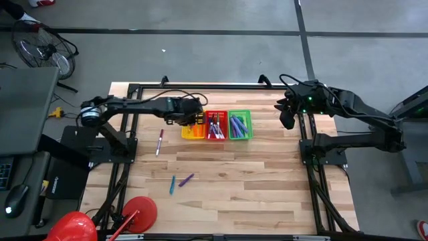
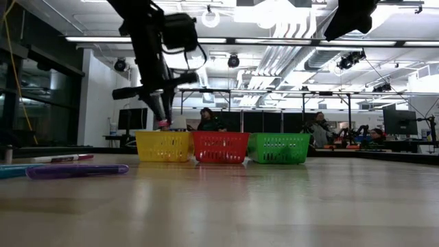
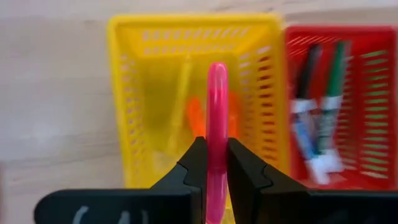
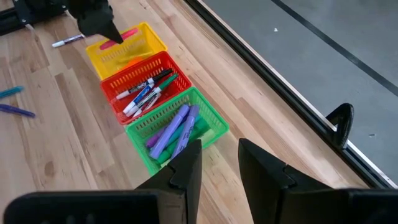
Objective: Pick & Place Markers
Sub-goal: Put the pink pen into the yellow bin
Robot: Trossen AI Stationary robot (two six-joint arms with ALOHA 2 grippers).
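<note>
Directly above the yellow basket [image 3: 149,93], the left gripper [image 3: 211,162] has its fingers pinched on a pink marker [image 3: 216,118]. Beside it, the red basket [image 1: 215,125] and green basket [image 1: 239,125] hold more markers, while three lie loose on the table [image 1: 267,181]. Off at the table's right edge, the right gripper [image 4: 214,162] hangs with a gap between its fingers, gripping nothing.
</note>
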